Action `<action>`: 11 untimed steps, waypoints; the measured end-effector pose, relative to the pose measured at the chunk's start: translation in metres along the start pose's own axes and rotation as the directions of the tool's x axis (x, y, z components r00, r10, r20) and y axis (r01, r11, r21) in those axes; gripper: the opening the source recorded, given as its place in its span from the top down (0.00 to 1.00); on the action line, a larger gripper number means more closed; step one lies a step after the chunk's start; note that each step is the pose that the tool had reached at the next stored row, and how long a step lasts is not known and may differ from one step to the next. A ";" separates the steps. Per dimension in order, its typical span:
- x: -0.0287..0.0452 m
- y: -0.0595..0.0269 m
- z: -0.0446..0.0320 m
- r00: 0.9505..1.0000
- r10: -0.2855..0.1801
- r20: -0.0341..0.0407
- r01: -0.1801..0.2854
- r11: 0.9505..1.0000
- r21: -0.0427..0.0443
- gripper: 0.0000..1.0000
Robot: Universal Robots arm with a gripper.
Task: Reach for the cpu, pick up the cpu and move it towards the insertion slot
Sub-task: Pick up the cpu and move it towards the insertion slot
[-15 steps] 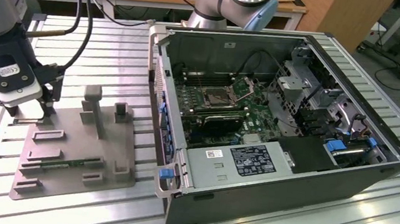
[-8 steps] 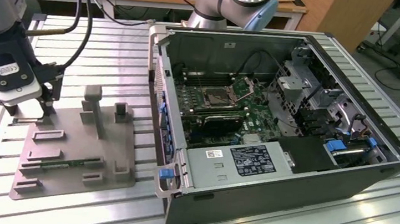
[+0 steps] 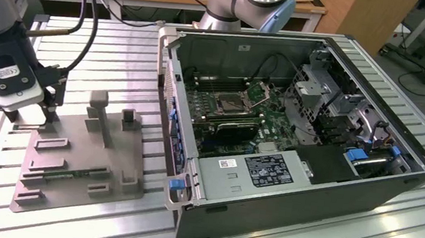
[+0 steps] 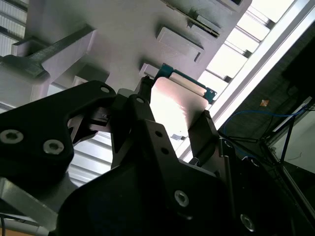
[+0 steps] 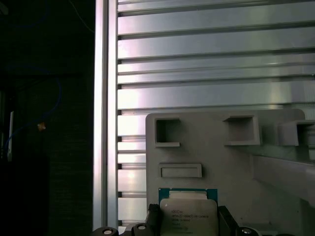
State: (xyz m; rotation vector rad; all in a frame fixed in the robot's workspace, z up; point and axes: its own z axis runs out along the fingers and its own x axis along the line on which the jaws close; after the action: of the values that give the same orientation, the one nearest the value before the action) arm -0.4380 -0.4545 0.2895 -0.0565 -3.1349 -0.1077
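Two fixture recesses (image 5: 167,132) near cpu (image 5: 188,215) at pincer (image 4: 173,104).

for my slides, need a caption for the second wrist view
Gripper holding the cpu above the grey fixture, slatted metal table beyond.

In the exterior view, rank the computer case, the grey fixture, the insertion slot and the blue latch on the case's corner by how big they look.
1. computer case
2. grey fixture
3. insertion slot
4. blue latch, which looks smaller than the slot even though it sits nearer the camera.
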 end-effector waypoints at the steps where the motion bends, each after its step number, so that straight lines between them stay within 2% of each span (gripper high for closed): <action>1: 0.0000 0.0000 -0.0004 1.000 0.000 0.000 0.000 1.000 0.000 0.46; 11: 0.0000 0.0006 -0.0078 1.000 0.000 0.000 0.000 1.000 0.000 0.46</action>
State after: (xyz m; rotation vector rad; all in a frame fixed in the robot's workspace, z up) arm -0.4380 -0.4545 0.2973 -0.0565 -3.1350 -0.1078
